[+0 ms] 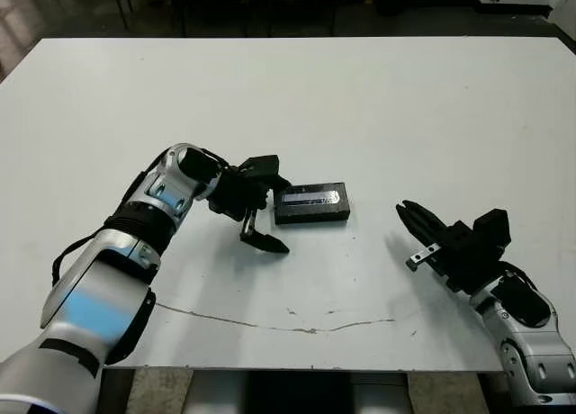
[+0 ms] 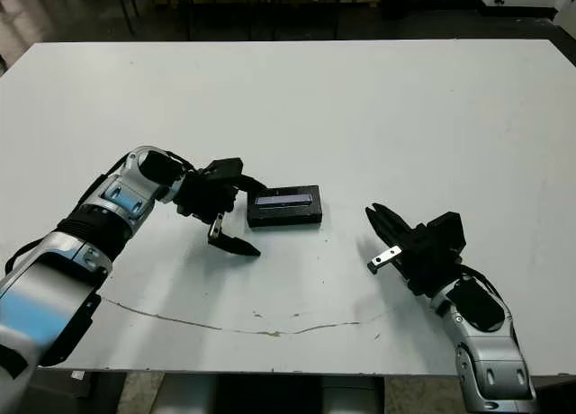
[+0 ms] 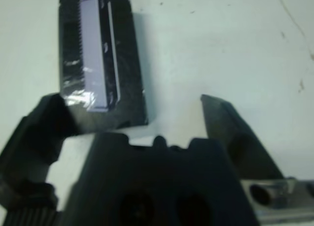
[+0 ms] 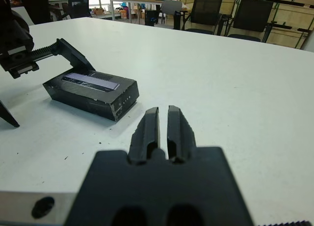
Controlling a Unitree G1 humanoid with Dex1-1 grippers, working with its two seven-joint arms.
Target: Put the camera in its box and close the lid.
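Right wrist view: chairs [image 4: 245, 19] beyond scuffed white table [image 4: 255, 88]; right fingers [image 4: 149, 127] apparently closed, left fingers [image 1: 264, 241] spread.

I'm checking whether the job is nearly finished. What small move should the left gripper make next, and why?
Probably draw the left gripper back from the box. The lid already lies flat on the box with its stripe up, and no camera is in sight on the table. The left gripper's fingers are open, with one fingertip at the box's end. The right gripper sits shut, well apart.
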